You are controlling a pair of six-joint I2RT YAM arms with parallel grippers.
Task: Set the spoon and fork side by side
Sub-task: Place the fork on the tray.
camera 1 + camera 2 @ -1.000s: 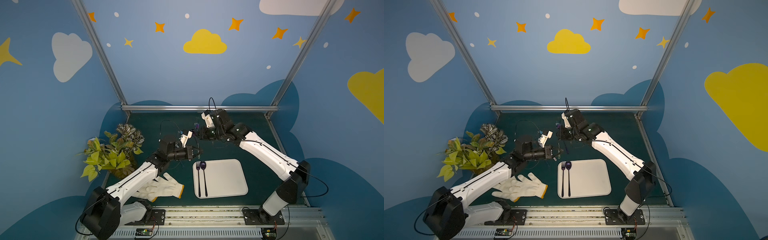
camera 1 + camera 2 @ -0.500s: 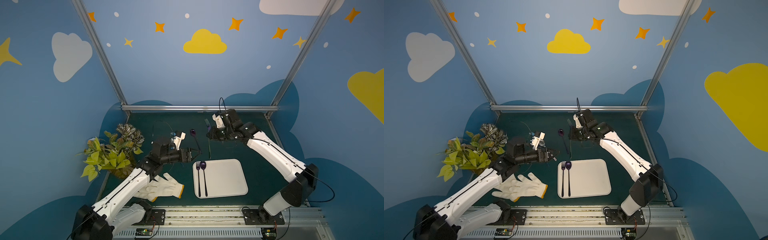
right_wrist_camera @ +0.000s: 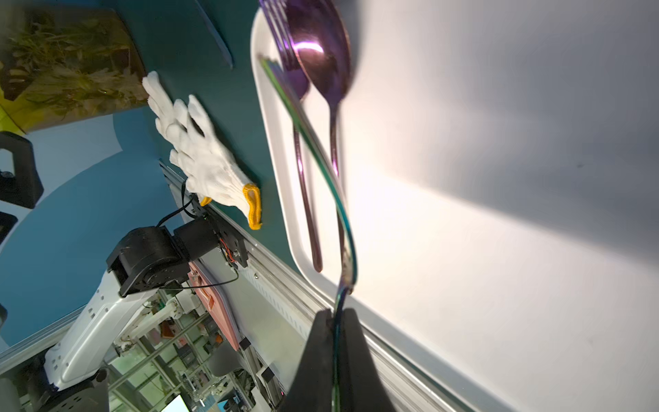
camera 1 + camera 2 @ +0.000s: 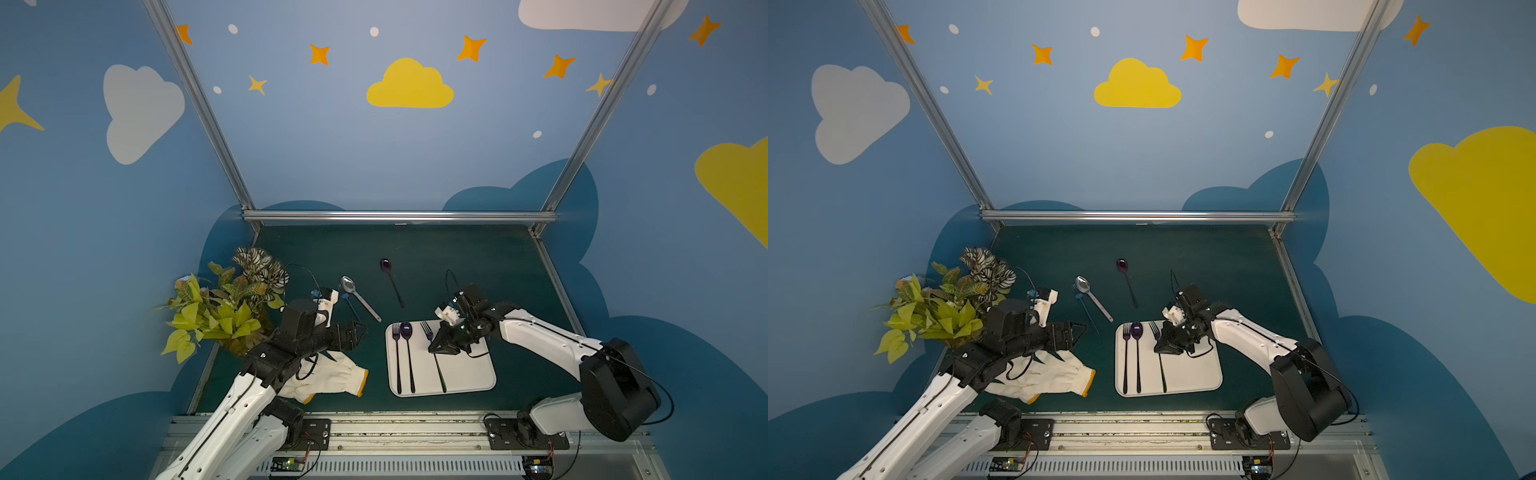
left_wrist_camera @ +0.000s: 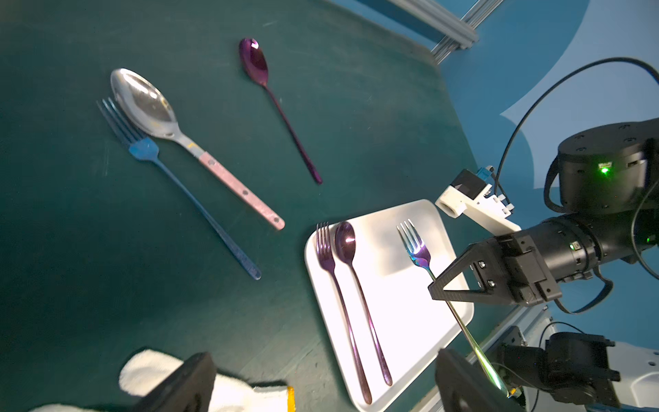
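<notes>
Fork [image 4: 439,372]: iridescent, its handle pinched tight in the right gripper [image 4: 433,351]. It sits over the tray [image 4: 471,376], tines toward the back wall, right of the purple fork [image 4: 397,361] and purple spoon [image 4: 409,361]. Whether its handle end touches the tray cannot be told. In the right wrist view the handle vanishes between the fingers [image 3: 317,342], and the blurred tines overlap the purple fork behind them.

Purple fork, purple spoon: flat on the tray's left side, parallel, just beside each other.

Far spoon [image 4: 392,282]: purple, on the mat [image 4: 457,266] behind the tray, apart from the rest.

Silver spoon [image 4: 360,299], blue fork [image 4: 350,302]: on the mat left of the tray, close together. The blue fork is hard to make out against the dark mat in both top views.

Glove [image 4: 332,376]: white, partly covered by the left arm [image 4: 245,395], cut off in the left wrist view.

Plant [image 4: 224,307]: at the mat's left edge.

Left gripper [image 4: 361,330]: jaws spread wide, empty, above the mat between glove and blue fork, pointing toward the tray. Only blurred fingertips [image 5: 185,378] show in its own view.

Right arm [image 4: 540,336]: reaches leftward over the tray, gripper angled down.

Left arm: stretched forward over the glove.
</notes>
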